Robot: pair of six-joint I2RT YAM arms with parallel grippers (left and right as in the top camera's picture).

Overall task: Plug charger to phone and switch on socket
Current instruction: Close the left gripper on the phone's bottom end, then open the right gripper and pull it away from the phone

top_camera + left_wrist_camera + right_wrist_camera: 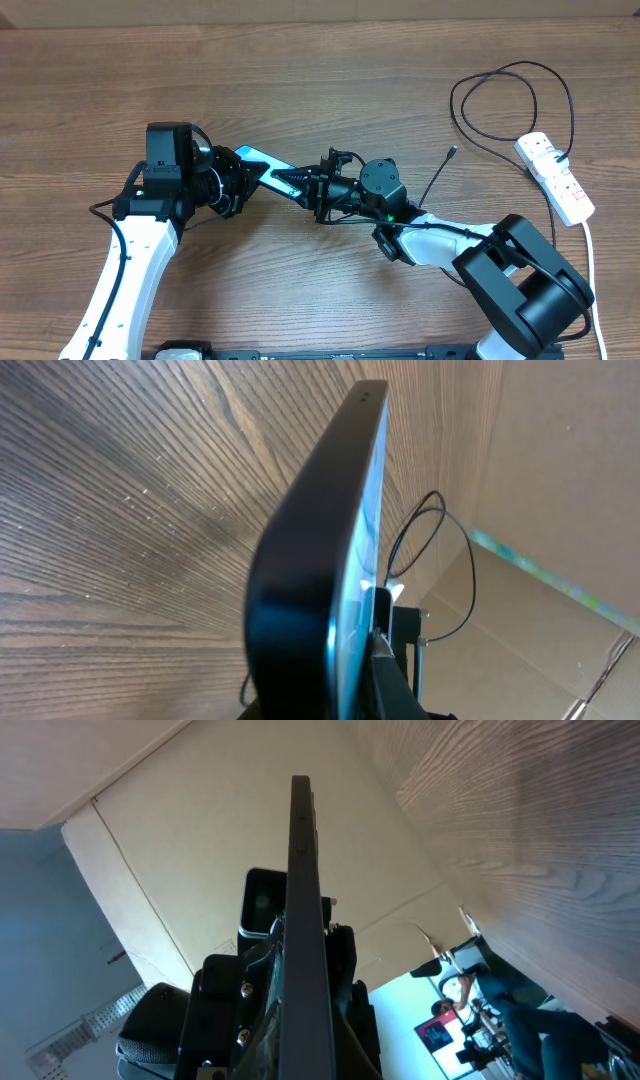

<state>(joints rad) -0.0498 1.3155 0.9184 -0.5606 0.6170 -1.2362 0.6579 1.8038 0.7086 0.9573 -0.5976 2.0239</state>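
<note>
Showing the phone [268, 168] tilted on edge at mid-table, with the left gripper [238, 186] and right gripper [318, 190] both clenched on it. With neither claw free, the charger [452, 153] tip, lying well apart near the socket [556, 178], is out of reach. Releasing one side carelessly could let the phone twist or drop.

We find phone [262, 165] mid-table [320, 60], off surface, left gripper [235, 180] at its left end, right gripper [315, 188] at its right. Socket [555, 177] at right edge. Charger [452, 153] loops behind socket toward far right corner; tip between phone and socket.
</note>
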